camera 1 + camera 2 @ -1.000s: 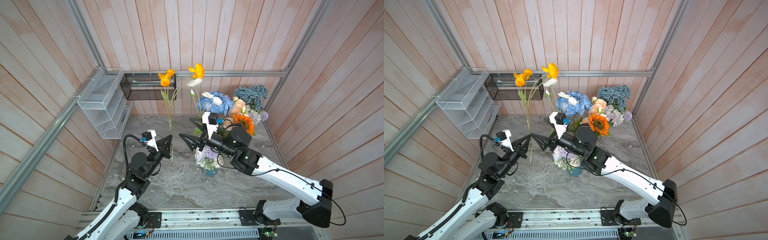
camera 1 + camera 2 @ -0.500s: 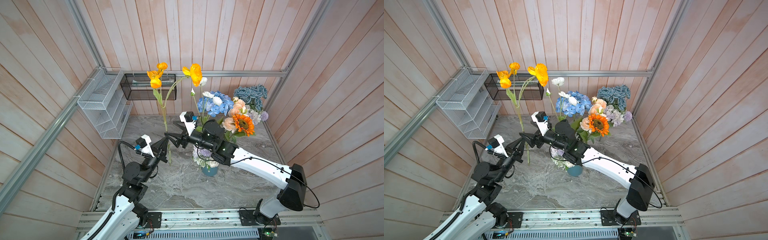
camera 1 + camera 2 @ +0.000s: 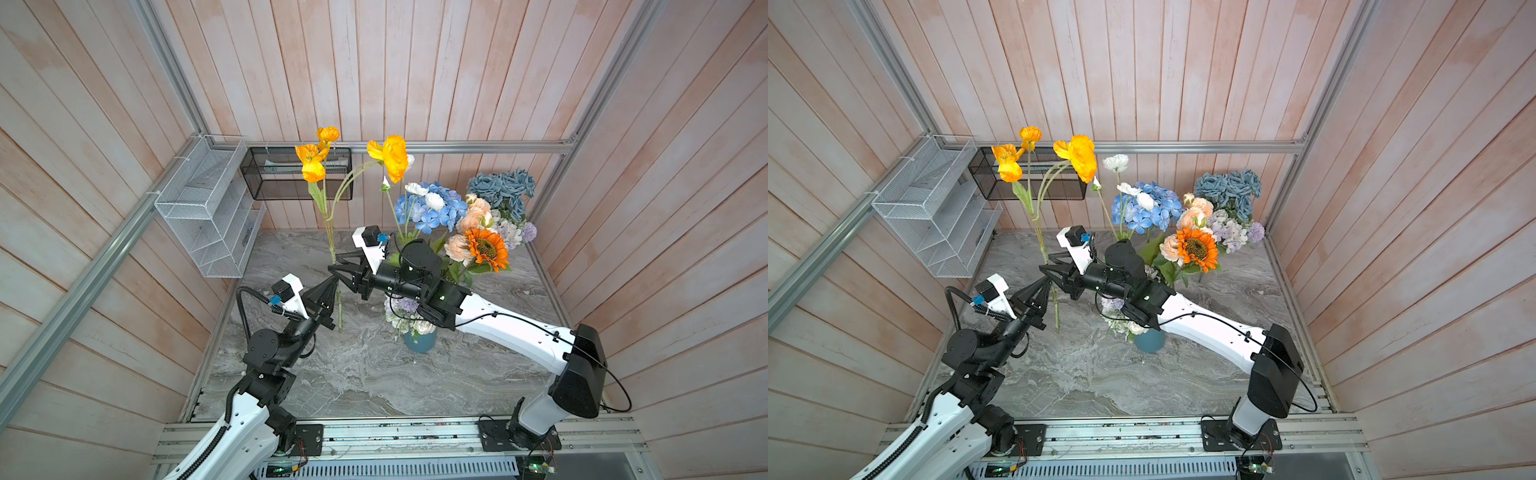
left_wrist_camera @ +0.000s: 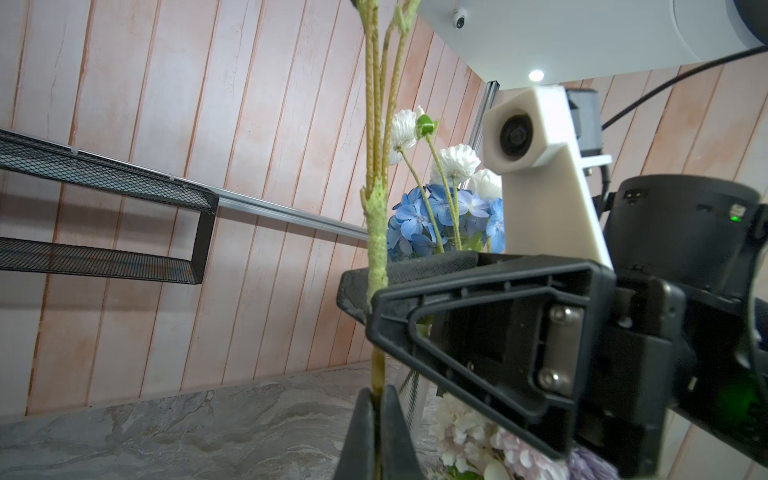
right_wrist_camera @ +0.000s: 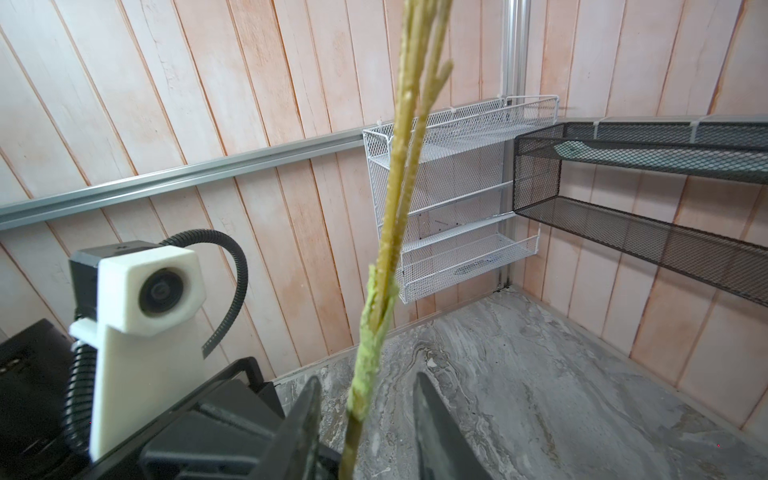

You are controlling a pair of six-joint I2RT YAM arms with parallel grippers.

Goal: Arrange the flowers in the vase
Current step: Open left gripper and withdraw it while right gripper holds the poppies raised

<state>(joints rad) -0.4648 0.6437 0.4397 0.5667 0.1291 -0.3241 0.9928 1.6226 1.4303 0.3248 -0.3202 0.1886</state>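
Observation:
In both top views a tall orange-bloomed spray (image 3: 390, 156) (image 3: 1079, 156) stands upright left of the blue vase (image 3: 420, 343) (image 3: 1149, 341). My left gripper (image 3: 334, 283) (image 3: 1049, 283) (image 4: 377, 399) is shut on its green stem (image 4: 376, 232). Just above that grip, my right gripper (image 3: 333, 265) (image 3: 1044, 268) (image 5: 365, 380) straddles the same stem (image 5: 390, 232), its jaws apart with a gap on both sides. The vase holds blue hydrangea (image 3: 428, 208), an orange sunflower (image 3: 485, 247), peach roses and dusty-blue roses (image 3: 500, 191); my right arm hides its mouth.
A white wire rack (image 3: 208, 208) hangs on the left wall. A black mesh shelf (image 3: 291, 174) hangs on the back wall behind the blooms. Wooden walls enclose the grey marble tabletop (image 3: 374, 382).
My right gripper has reached left from beside the vase to the held stem, and its jaws have narrowed around it. The left gripper has kept its grip, hardly moving.

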